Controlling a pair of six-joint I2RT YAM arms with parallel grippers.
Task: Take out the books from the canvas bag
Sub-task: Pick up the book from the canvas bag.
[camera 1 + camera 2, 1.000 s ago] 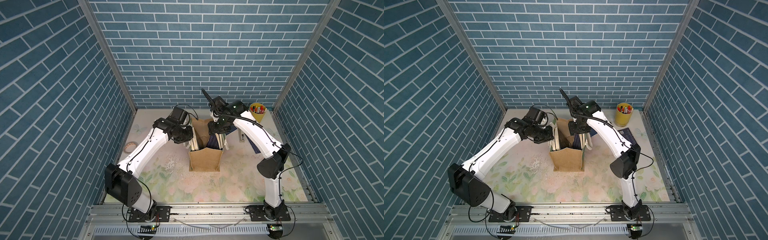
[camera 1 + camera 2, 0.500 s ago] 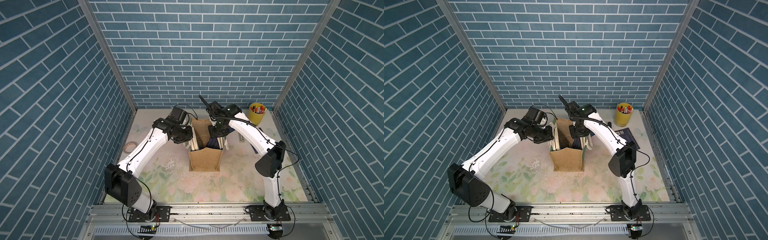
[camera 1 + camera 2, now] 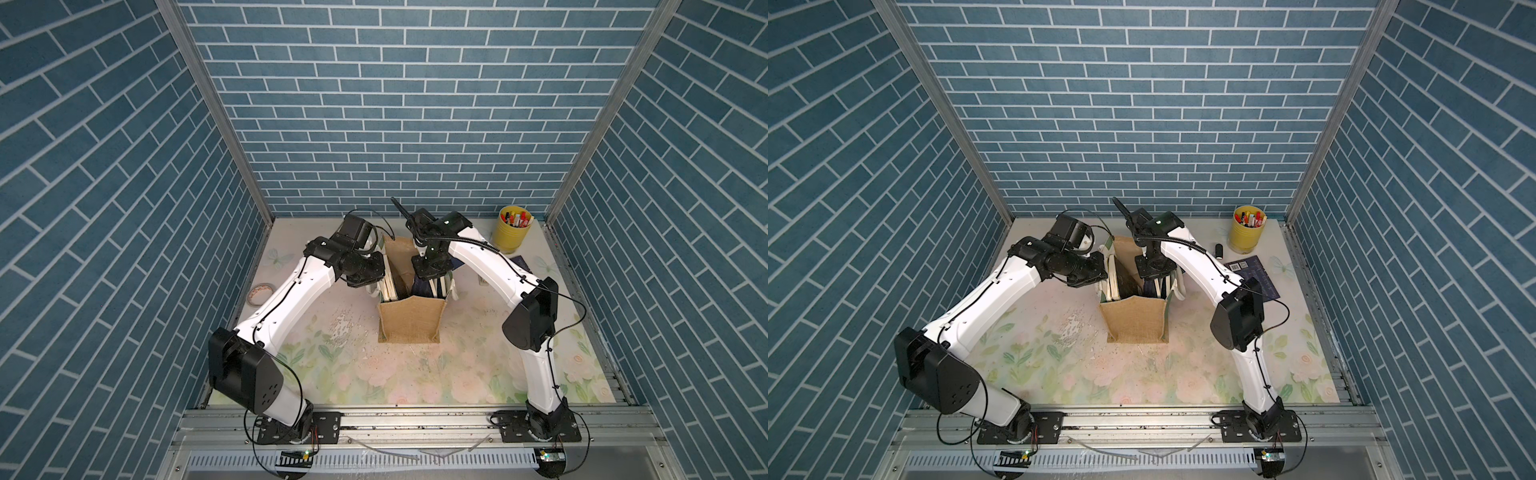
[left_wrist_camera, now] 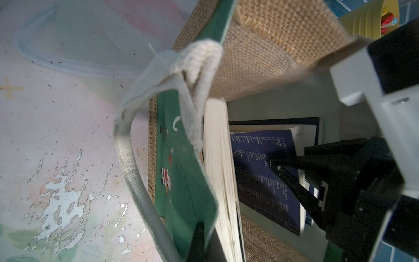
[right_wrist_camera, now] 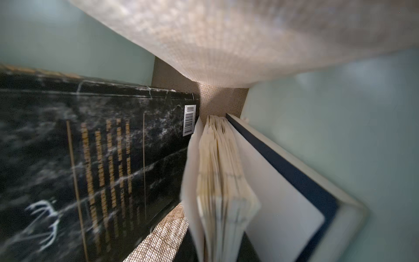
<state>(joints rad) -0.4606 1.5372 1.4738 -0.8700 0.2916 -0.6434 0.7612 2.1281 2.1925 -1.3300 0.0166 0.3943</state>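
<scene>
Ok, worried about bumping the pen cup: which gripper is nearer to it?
Right. The right gripper is inside the canvas bag, on its side facing the yellow pen cup; the left gripper holds the bag's opposite wall, farther away.

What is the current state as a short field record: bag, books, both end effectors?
bag: canvas bag upright on the table, mouth open
books out: two navy books flat on the table, robot's right of the bag
books inside: several upright, including a black book with gold lettering; count unclear
left end effector: shut on the bag's green side wall
right end effector: inside the bag, at a navy text-covered book; grip unclear
other: yellow pen cup at the back
</scene>
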